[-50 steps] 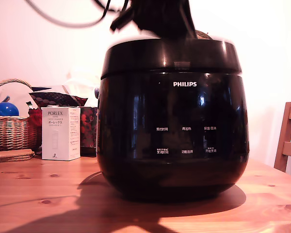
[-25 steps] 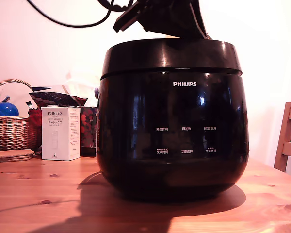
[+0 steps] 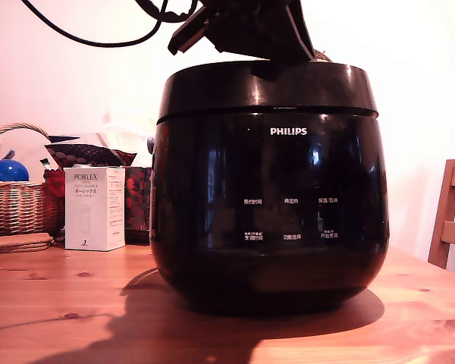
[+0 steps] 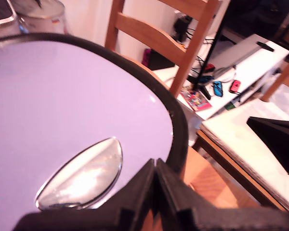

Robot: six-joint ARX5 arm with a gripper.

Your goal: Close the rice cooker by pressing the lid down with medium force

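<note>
Sitting on the wooden table, filling the middle of the exterior view: the rice cooker, PHILIPS logo facing the camera. Lying flat on the body, apparently down: the lid, its glossy top glaring pale in the wrist view. Hanging just above the lid's top, near its rim: the gripper, fingers pressed together tip to tip, gripping nothing. Whether touching the lid, not possible telling. Standing at the exterior view's left, well apart from the cooker: a white box and a wicker basket. Showing at its right edge: a wooden chair.
</note>
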